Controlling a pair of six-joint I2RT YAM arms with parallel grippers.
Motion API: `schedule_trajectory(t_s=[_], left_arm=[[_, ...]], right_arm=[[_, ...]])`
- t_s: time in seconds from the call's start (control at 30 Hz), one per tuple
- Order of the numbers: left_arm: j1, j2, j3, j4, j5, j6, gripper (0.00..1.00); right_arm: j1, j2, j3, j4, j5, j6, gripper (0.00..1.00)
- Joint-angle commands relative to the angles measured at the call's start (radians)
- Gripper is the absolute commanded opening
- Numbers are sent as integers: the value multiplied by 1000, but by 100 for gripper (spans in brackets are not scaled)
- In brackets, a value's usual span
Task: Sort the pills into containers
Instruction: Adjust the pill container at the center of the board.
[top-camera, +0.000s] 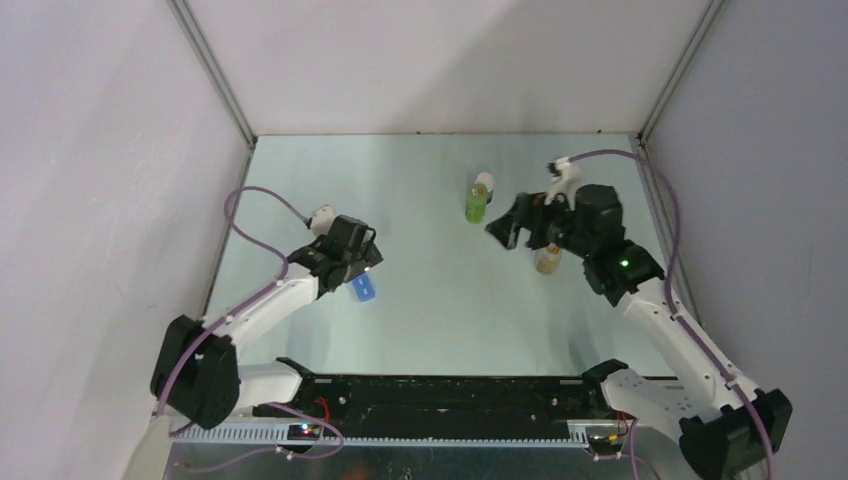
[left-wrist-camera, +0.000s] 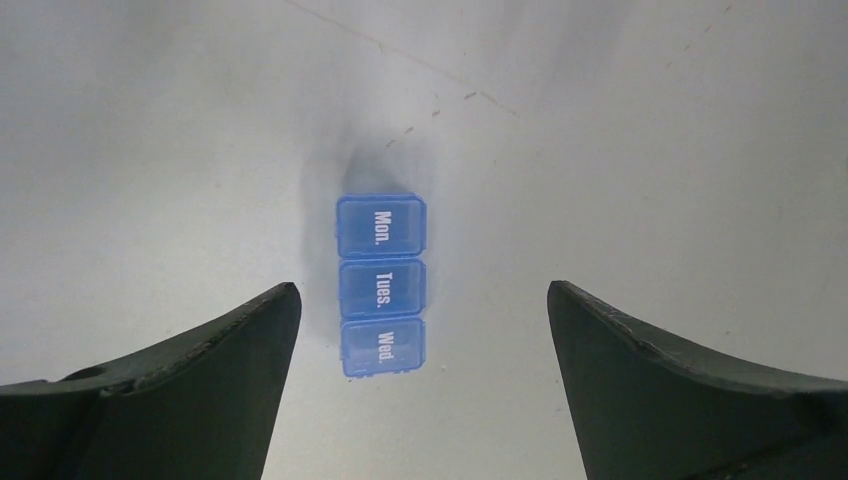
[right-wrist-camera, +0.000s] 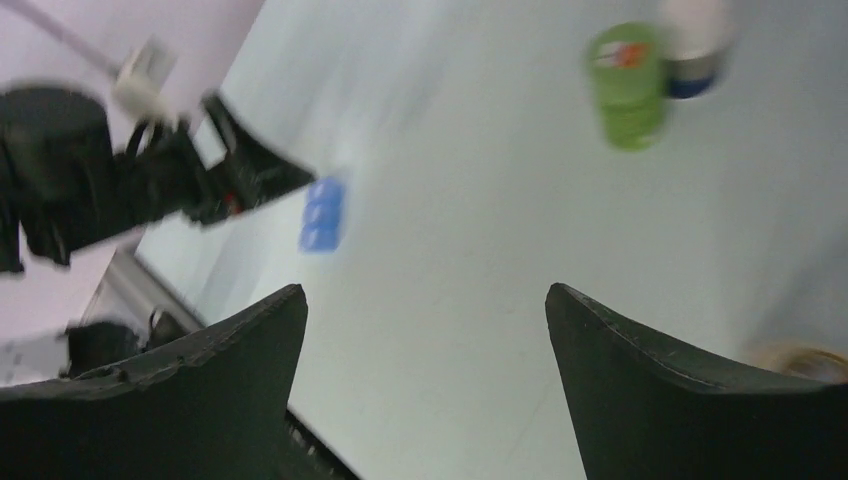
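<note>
The blue plastic three-compartment pill box lies flat on the pale grey desk, in the left half, near the left arm. Its lids read "Mon.", "Tues." and "Wed." in white letters, and all three look closed. In the left wrist view the row runs away from the camera, with "Wed." nearest.

The left gripper hangs directly above the pill box with its fingers spread wide. The box sits in the gap below them, closer to the left finger, and touches neither. From the top camera, the pill box pokes out just beneath the left gripper.

Further out, toward the back of the desk, a green round bottle stands upright. A white-capped container stands just behind it; whether the two touch cannot be told.

The right gripper hovers just to the right of that pair, its fingers apart and holding nothing. A small amber bottle stands on the desk just beneath the right arm's wrist.

The right wrist view is blurred, but it shows the green round bottle and the pill box well apart.
</note>
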Motion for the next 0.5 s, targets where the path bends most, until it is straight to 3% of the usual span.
schedule_trajectory(t_s=[0.0,0.17,0.27,0.47], left_arm=[[2,-147,57,-104,-159,16,99],[27,-338,93,-208,-255,21,99],[44,-430,123,-252,-317,35,99],[46,-602,133,-280,-368,47,99]], right_arm=[[228,56,43,113,21,-66,94],[510,282,81,187,253,43,90],[604,454,143,182,368,99,84],[740,682,227,257,463,111,86]])
